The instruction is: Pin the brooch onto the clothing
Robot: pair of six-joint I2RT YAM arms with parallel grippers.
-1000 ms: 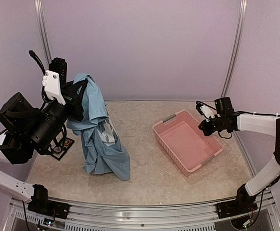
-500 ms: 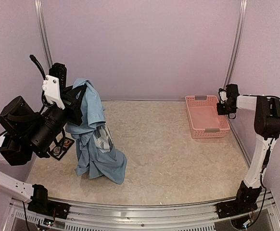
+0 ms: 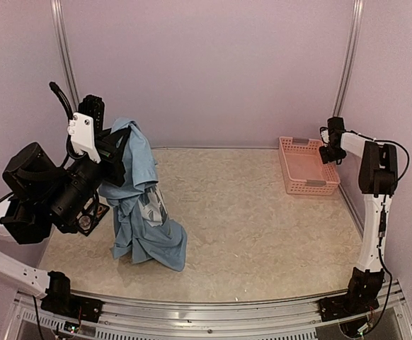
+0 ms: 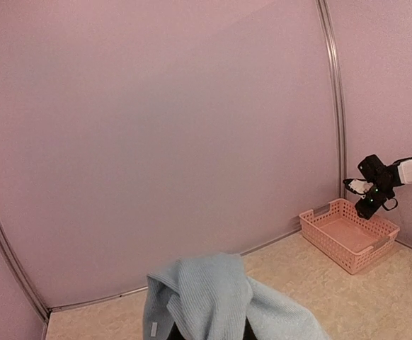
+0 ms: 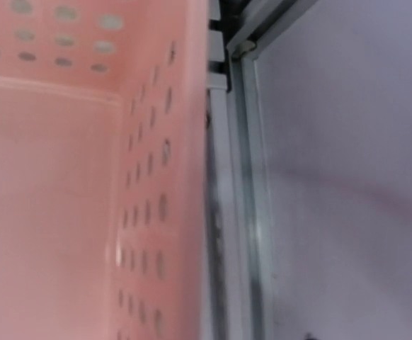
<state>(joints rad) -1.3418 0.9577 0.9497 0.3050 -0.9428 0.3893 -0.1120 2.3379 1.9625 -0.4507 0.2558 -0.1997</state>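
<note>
While I monitor the top view, I read the left gripper point(image 3: 123, 144) as raised high over the left side of the table point(image 3: 248, 219), clenched on the light blue T-shirt point(image 3: 148, 230). The garment hangs from that grip in a bunched column. Its lower folds rest on the table surface just right of the left arm. A patch of white and grey-green print point(image 3: 151, 205) shows about halfway down the hanging cloth; I cannot read any lettering in it. On the left wrist view, a fold of the same T-shirt point(image 4: 206, 290) fills the bottom centre of the picture. The fingers themselves are hidden beneath it.

The right arm is stretched towards the far right corner. The right gripper point(image 3: 330, 151) sits at the right-hand rim of the pink basket point(image 3: 309, 190), which stands on the table against the right side, well apart from the T-shirt. On the left wrist view, the right gripper point(image 4: 368, 197) appears just above the basket point(image 4: 355, 263). On the right wrist view, I see only the perforated basket wall point(image 5: 156, 177), a metal frame rail point(image 5: 245, 177) beside it and the enclosure wall point(image 5: 347, 142). No fingers show there. I cannot tell whether the right gripper is released or clenched.

I cannot locate the brooch in any view.
</note>
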